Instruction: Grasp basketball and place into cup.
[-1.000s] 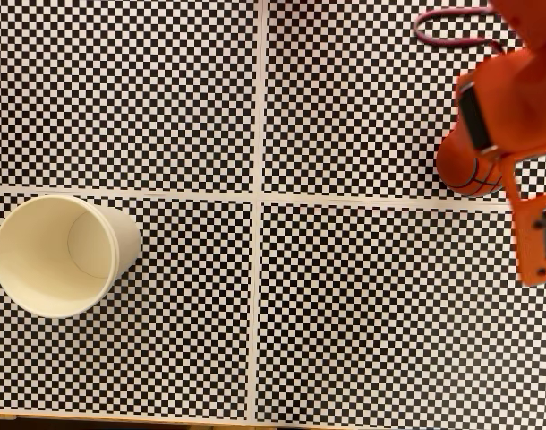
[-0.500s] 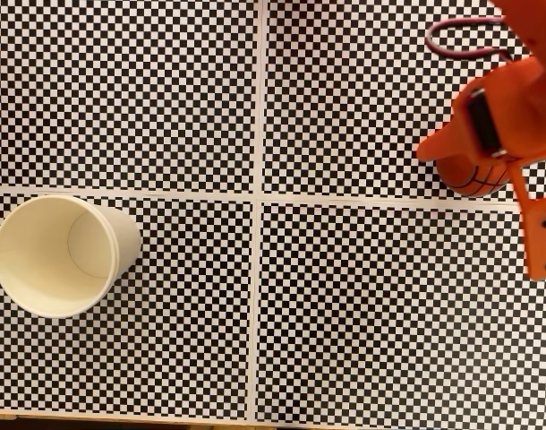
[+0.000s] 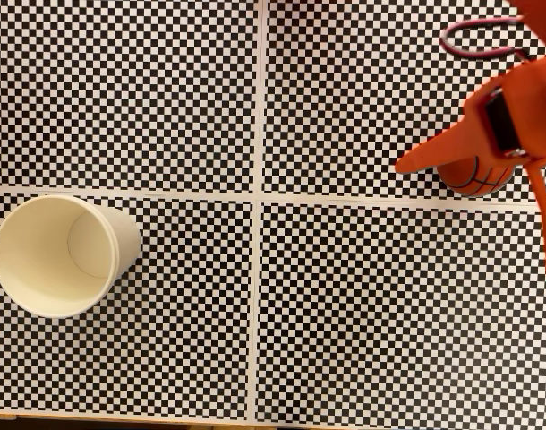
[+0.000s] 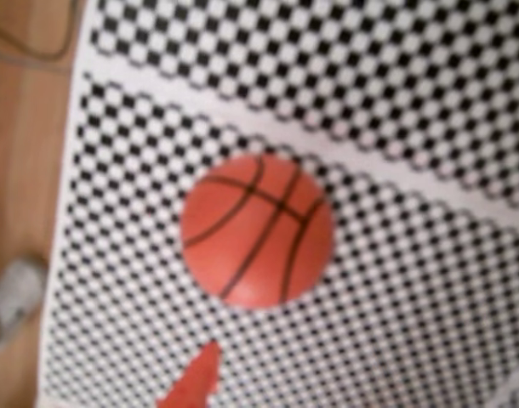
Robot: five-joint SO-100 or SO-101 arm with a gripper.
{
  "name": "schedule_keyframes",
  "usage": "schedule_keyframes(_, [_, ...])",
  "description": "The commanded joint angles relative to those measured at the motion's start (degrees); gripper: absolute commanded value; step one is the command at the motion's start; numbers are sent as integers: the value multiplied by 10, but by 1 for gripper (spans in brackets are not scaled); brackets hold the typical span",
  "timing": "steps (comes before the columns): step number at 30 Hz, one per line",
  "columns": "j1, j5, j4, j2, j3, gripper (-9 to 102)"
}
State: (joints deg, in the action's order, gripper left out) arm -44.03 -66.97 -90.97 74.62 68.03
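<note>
From above, we see the basketball (image 3: 472, 179) resting on the checkered mat (image 3: 345, 313) at the right edge, half hidden under the orange gripper (image 3: 452, 166), one pointed finger (image 3: 430, 155) jutting left. We cannot tell how wide its jaws stand. The cup (image 3: 58, 255) sits upright, far left.

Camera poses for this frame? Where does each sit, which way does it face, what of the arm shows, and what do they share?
Fixed view: above the checkered mat, looking straight down; cup at left, the orange arm entering at right, gripper over the basketball.
Wrist view: rides on the arm, facing down at the basketball; one orange fingertip enters from the bottom edge.
Shared: the basketball and the mat.
</note>
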Motion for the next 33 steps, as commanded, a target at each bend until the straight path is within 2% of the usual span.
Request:
schedule_keyframes(1, [-6,11,4,-2,-30,68])
schedule_keyframes(7, [-19,28,5,-14,-35,68])
schedule_keyframes(12, [-20,37,5,-16,-38,63])
schedule_keyframes(33, [-54,97,6,-101,-109,66])
